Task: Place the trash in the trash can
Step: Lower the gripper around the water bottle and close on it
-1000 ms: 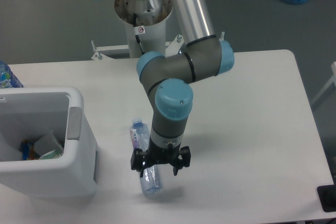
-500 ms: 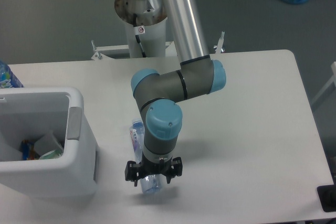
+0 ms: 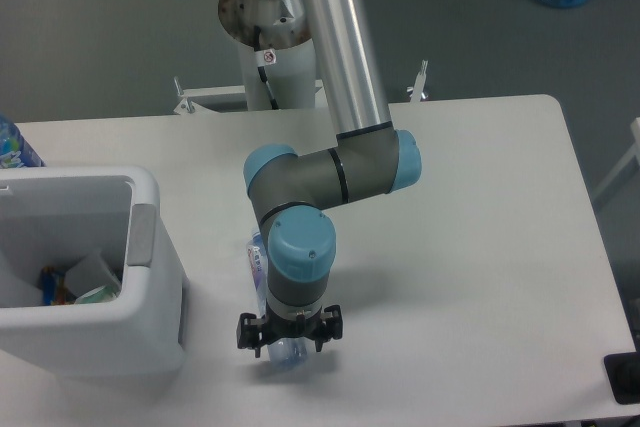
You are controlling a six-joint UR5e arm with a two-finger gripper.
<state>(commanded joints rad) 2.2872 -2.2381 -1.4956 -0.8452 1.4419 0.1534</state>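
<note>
Camera: trash can [image 3: 150,287] with mixed scraps [image 3: 75,282]

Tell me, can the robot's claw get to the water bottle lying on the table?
Probably yes. The claw hangs right over the water bottle, and nothing lies between them. The trash can stands off to one side.

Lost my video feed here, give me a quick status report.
Claw low over the water bottle, straddling it; closure unclear. Bottle lying on the table, right of the trash can. Nothing between them.

Bottle [image 3: 262,269] on table [image 3: 480,247], beneath tool [image 3: 289,339], right of trash can [image 3: 150,277].
</note>
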